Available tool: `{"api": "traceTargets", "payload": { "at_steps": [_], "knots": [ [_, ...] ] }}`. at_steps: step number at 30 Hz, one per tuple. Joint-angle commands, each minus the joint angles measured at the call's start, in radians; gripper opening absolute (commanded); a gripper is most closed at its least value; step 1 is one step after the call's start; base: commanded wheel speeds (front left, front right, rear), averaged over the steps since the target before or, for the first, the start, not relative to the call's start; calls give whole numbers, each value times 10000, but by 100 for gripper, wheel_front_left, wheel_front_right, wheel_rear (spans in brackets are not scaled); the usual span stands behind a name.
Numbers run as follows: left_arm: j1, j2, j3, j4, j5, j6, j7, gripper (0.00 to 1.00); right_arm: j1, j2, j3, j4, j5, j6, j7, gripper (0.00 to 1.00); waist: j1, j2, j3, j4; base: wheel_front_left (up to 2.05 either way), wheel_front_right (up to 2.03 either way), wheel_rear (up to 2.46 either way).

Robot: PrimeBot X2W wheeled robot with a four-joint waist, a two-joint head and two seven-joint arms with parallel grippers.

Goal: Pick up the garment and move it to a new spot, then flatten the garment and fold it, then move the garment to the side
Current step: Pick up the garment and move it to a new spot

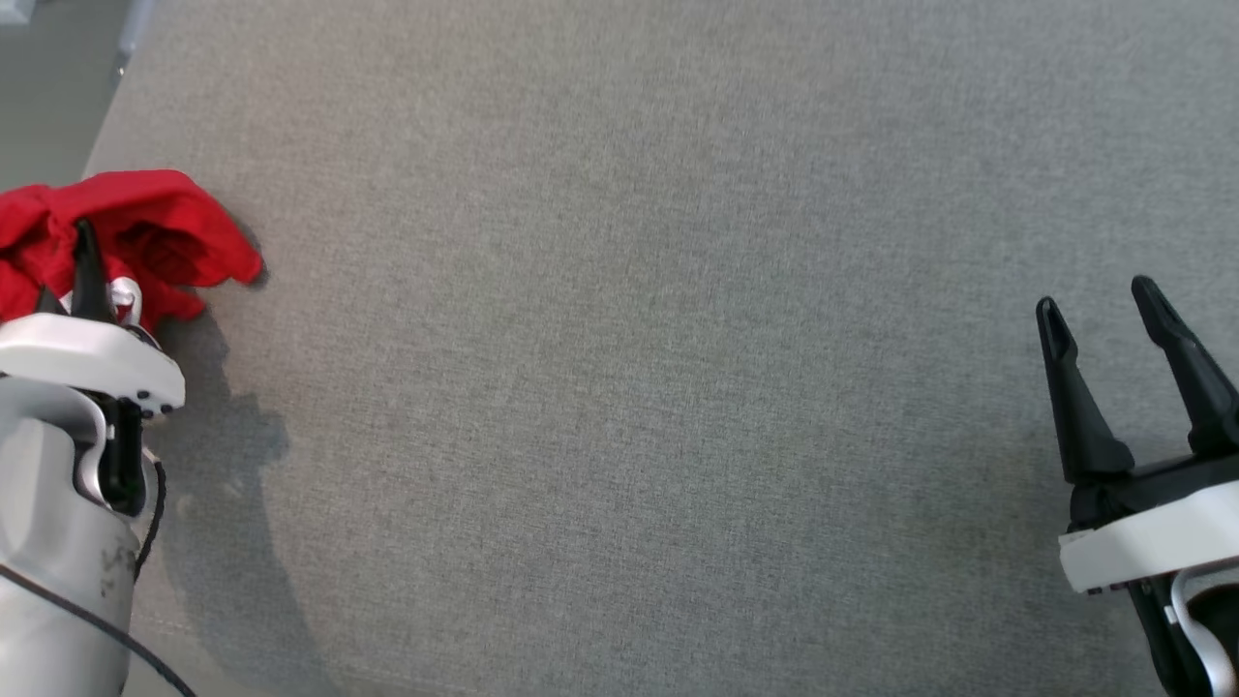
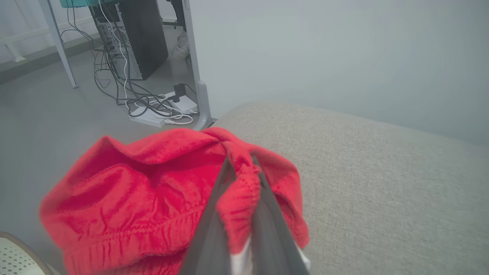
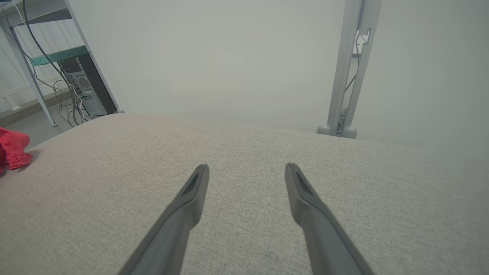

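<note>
The bench (image 1: 639,407) is covered in grey woven fabric. In the head view nothing lies on its wide middle between the two arms. Past its far left corner, the left wrist view shows a grey floor with a dark computer tower (image 2: 142,36), a tangle of black and white cables (image 2: 131,93) and a white power strip (image 2: 153,117) at the foot of a pale desk leg (image 2: 195,72). A pale perforated surface shows in that view's bottom left corner, but what it is cannot be told. In the right wrist view, a grey metal post (image 3: 345,76) stands behind the bench's far edge before a plain pale wall.

The red garment (image 1: 169,218) sits crumpled in a heap at the left edge of the bench, toward its far corner. Part of it hangs out over the floor in the left wrist view. It is a soft, fleecy cloth with a gathered elastic band, bunched into deep folds.

The left gripper (image 1: 85,247) has its fingers (image 2: 214,214) clenched on a ridge of that gathered band, with red cloth squeezed up between them. The right gripper (image 1: 1099,300) hangs well apart from it over bare fabric at the bench's right side. Its fingers (image 3: 191,194) are spread wide and hold nothing.
</note>
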Motion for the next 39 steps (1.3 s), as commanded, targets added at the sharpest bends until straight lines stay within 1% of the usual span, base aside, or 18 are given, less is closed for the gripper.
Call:
{"api": "traceTargets", "payload": {
  "at_steps": [1,3,7,14,21,26,28,34,39],
  "knots": [
    [503,-20,123,-435,222,97,-8,0,227,68,-50,115,39,-6,-133,100,0,0,-558,-99,0,0,0],
    [772,38,280,-1174,481,213,-14,0,337,173,-89,200,14,-4,-222,100,0,0,-924,-184,0,0,0],
    [1853,2,451,-2311,822,409,-11,0,663,367,-94,416,26,-6,-444,100,0,0,-1659,-476,0,0,0],
    [3944,-130,484,-4734,1059,1026,73,0,1221,640,-71,632,93,-6,-750,100,0,0,-2636,-960,0,0,0],
    [5881,-268,336,-7472,1195,1772,850,0,1657,841,-47,561,18,-4,-924,100,0,0,-3376,-1306,0,0,0],
    [6767,-356,108,-9030,1324,2156,1464,0,1773,875,47,463,45,-4,-996,100,0,0,-3552,-1520,0,0,0],
    [6929,-371,0,-9490,1393,2244,1642,0,1760,885,71,427,36,-6,-1028,100,0,0,-3549,-1612,0,0,0],
    [6927,-413,-360,-10213,1596,2321,1951,0,1678,904,144,371,81,-6,-1062,100,0,0,-3451,-1921,0,0,0],
    [6429,-512,-1029,-10397,1848,2060,2180,0,1480,916,225,343,181,-6,-1074,100,0,0,-3173,-2469,0,0,0]
  ]
}}
